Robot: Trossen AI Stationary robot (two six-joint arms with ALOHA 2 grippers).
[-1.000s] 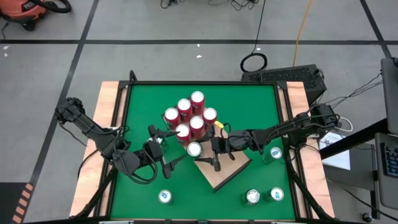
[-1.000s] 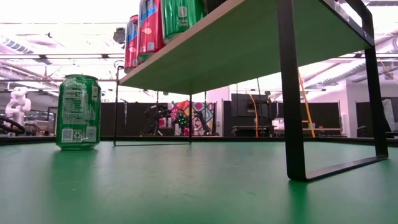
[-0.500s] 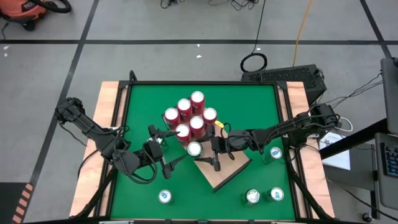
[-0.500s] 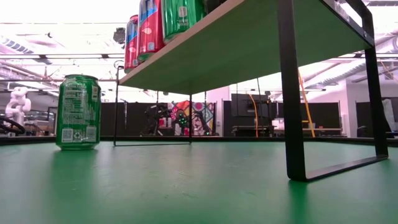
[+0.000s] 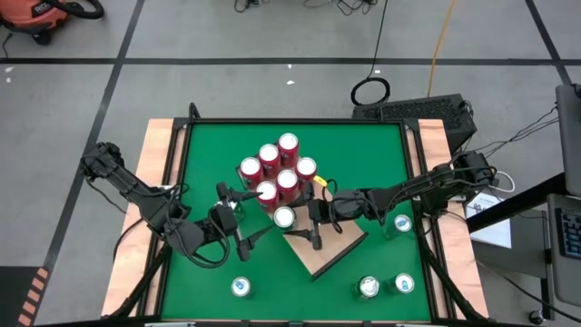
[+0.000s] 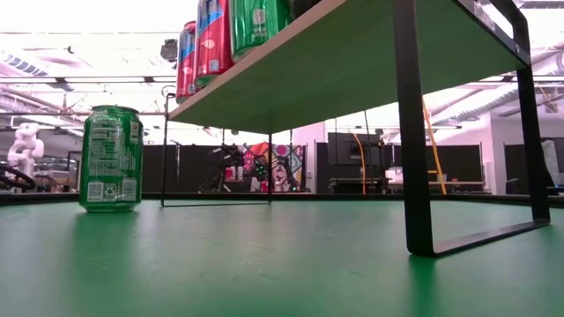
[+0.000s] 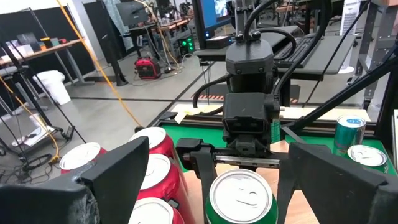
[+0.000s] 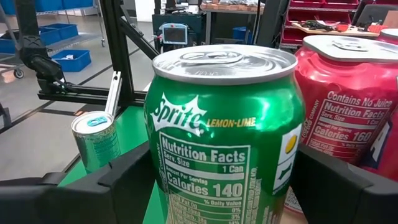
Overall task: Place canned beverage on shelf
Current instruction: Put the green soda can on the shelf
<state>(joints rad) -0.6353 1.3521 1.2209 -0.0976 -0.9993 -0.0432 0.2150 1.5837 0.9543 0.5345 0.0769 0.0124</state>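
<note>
A green Sprite can [image 5: 284, 218] stands upright on the light wood shelf [image 5: 329, 252], next to a cluster of red cans [image 5: 277, 168]. In the low view the green can [image 6: 256, 25] and the red cans [image 6: 201, 44] stand on top of the shelf board [image 6: 352, 62]. My right gripper [image 5: 298, 221] reaches in from the table's right, its fingers around the green can [image 8: 224, 137]. My left gripper [image 5: 252, 218] is open and empty just left of the can, facing it, its fingers [image 7: 124, 168] spread wide. My right gripper has the green can between its two fingers [image 8: 93, 193], which lie against the can's opposite sides [image 8: 163, 174] in its lower half. The fingers come level from the table's right. The can stands upright; in the low view its base seems to rest on the shelf.
Other green cans stand on the green table: one at the near left [image 5: 241, 287], two at the near right [image 5: 368, 287] [image 5: 404, 284], one under the right arm [image 5: 399, 222]. The shelf's dark metal legs [image 6: 414, 132] stand on the table.
</note>
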